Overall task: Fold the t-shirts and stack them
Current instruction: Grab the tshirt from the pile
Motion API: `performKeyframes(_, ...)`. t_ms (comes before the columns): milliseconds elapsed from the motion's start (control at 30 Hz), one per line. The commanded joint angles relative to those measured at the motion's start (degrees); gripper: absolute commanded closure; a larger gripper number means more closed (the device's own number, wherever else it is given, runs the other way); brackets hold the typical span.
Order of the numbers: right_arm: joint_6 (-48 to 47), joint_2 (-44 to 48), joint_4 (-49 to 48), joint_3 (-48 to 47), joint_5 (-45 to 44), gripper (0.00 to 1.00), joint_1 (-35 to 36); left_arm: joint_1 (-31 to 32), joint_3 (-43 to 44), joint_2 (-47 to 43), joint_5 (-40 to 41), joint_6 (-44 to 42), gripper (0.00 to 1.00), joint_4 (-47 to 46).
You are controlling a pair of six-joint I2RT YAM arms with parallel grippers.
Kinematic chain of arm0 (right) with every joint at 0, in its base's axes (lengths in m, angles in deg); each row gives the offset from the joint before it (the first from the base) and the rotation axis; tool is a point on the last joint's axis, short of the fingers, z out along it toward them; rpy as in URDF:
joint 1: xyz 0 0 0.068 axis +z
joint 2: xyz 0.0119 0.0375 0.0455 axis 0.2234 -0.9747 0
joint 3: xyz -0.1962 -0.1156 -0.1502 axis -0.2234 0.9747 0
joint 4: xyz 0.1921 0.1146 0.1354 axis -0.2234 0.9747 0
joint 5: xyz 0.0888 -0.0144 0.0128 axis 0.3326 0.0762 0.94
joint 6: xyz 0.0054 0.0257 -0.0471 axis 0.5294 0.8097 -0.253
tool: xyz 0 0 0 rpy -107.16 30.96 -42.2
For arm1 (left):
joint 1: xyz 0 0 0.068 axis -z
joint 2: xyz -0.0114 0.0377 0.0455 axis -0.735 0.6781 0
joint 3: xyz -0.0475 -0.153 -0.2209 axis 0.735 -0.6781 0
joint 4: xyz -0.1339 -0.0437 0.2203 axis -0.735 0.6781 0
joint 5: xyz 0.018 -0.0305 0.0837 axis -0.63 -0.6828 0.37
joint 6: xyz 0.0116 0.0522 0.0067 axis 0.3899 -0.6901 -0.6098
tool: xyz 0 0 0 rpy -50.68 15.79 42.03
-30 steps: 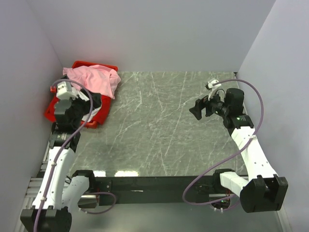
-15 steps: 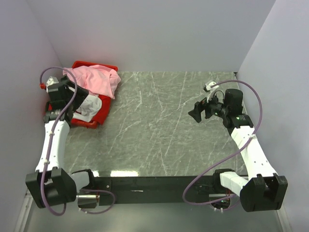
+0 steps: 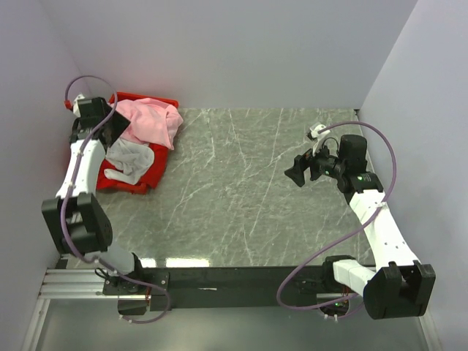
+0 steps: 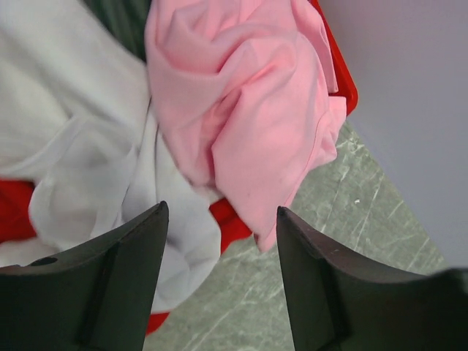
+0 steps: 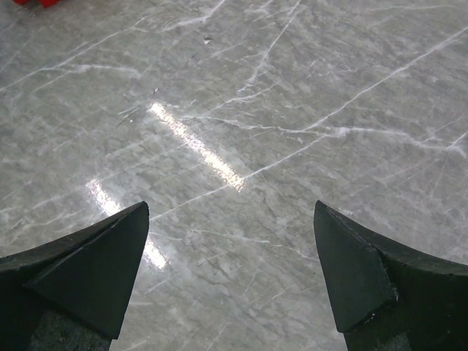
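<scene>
L hand (image 3: 117, 130) (image 4: 219, 285): released, fingers (image 4: 110, 285) apart w/ a clear gap, nothing clamped. It hangs over the far-left corner of the table (image 3: 241, 190), above the red bin (image 3: 124, 187). In the L wrist view the gap frames cloth lying beyond the tips; can't tell if the tips touch it.

Pink t-shirt (image 3: 150, 121) (image 4: 248, 124): crumpled, unfolded, heaped at the far end of the bin. Its right part spills over the bin's right rim (image 4: 340, 80) and hangs down toward the tabletop (image 4: 351, 212). No chest mark visible from either view.

White t-shirt (image 3: 131, 157) (image 4: 73, 146): bunched inside the bin, just near of the pink one and touching it, the pink partly on top at the seam. Also unfolded. In the wrist view a fold of it hides part of the rim, red showing on both sides.

Dark cloth (image 4: 128, 22): a thin strip at the top of the wrist view, btwn white and pink; too little showing to say what it is.

R hand (image 3: 295, 172) (image 5: 230, 278): released, fingers (image 5: 80, 270) spread wide, holding nothing. Hovers over bare tabletop (image 5: 292, 110) on the right side, well apart from bin and shirts, pointing left.

No shirt is laid out on the table and nothing is folded or stacked yet.
</scene>
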Motion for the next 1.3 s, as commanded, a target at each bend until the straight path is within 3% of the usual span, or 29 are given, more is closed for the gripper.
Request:
performKeyframes(0,-0.6,-0.3,-0.2,-0.9,1.0,0.01,0.1,-0.2,7.3,7.2,-0.9,-4.0,0.35,-0.3)
performKeyframes(300,-1.3,-0.8,0.5,-1.2,1.4,0.01,0.2,-0.1,19.5,19.9,6.1,-7.5,0.35,4.2)
performKeyframes(400,-1.3,-1.0,0.7,-1.3,1.5,0.01,0.1,-0.1,21.7,22.7,7.0,-8.5,0.42,4.7)
performKeyframes(500,-1.3,-1.0,0.8,-1.3,1.5,0.01,0.1,-0.2,24.2,25.0,7.3,-9.5,0.60,5.0)
performKeyframes(633,-1.2,-0.6,1.1,-1.4,1.5,0.01,0.1,-0.1,28.2,26.1,6.5,-10.6,1.00,5.9)
performKeyframes(833,-1.3,0.1,1.1,-1.3,1.0,0.01,-0.3,3.5,29.5,14.5,3.4,-13.2,1.00,0.1)
performKeyframes(967,-1.4,0.2,1.0,-1.1,0.5,0.01,-0.7,9.6,34.1,4.8,-4.7,-13.9,1.00,-6.5)
performKeyframes(1133,-1.6,0.8,0.7,-0.7,0.1,0.01,-1.6,16.5,44.0,0.0,-10.5,-12.9,1.00,-15.0)
performKeyframes(1267,-1.4,1.1,0.6,-0.6,0.2,0.01,-3.4,19.8,48.8,0.2,-18.5,-7.5,1.00,-19.4)
